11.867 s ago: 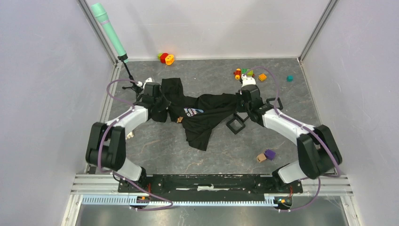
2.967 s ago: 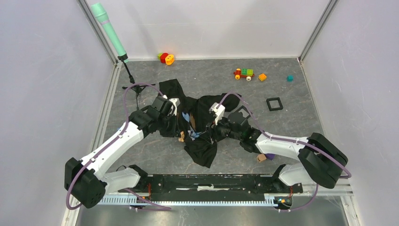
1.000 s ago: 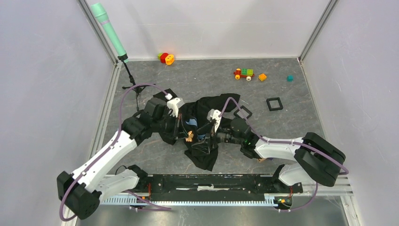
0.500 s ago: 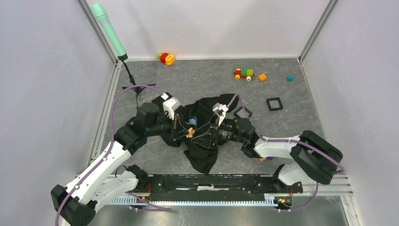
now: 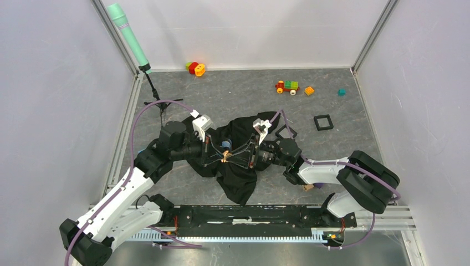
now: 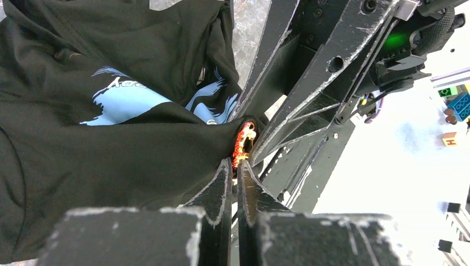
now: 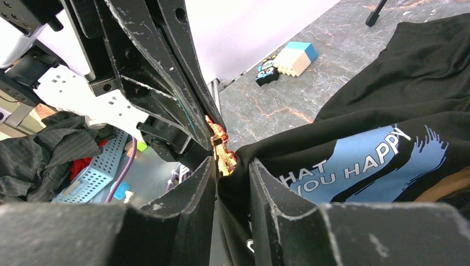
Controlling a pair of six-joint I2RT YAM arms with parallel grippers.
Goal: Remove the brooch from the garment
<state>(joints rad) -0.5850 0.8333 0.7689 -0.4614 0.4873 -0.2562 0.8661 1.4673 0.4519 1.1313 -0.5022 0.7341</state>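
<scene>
The garment (image 5: 238, 177) is a black T-shirt with a blue print, bunched in the middle of the floor, and it also shows in the left wrist view (image 6: 83, 155). The brooch (image 5: 224, 159) is a tiny orange pin on a raised fold. My left gripper (image 5: 220, 155) comes from the left. In its wrist view it (image 6: 233, 164) is shut, with the edge of the brooch (image 6: 243, 143) between its tips. My right gripper (image 5: 237, 157) comes from the right. It (image 7: 233, 164) is part open around a fold of the garment (image 7: 388, 83) right behind the brooch (image 7: 221, 152).
At the back stand red and orange ring toys (image 5: 195, 68), a toy train (image 5: 286, 86), an orange cube (image 5: 308, 90) and a teal cube (image 5: 341, 92). Two black square frames (image 5: 322, 122) (image 5: 286, 132) lie at the right. A green-headed stand (image 5: 128, 36) rises at the back left.
Both grippers left the shirt's ends and met at the brooch. In the last second the fingers drew tip to tip and the fold with the brooch rose slightly.
</scene>
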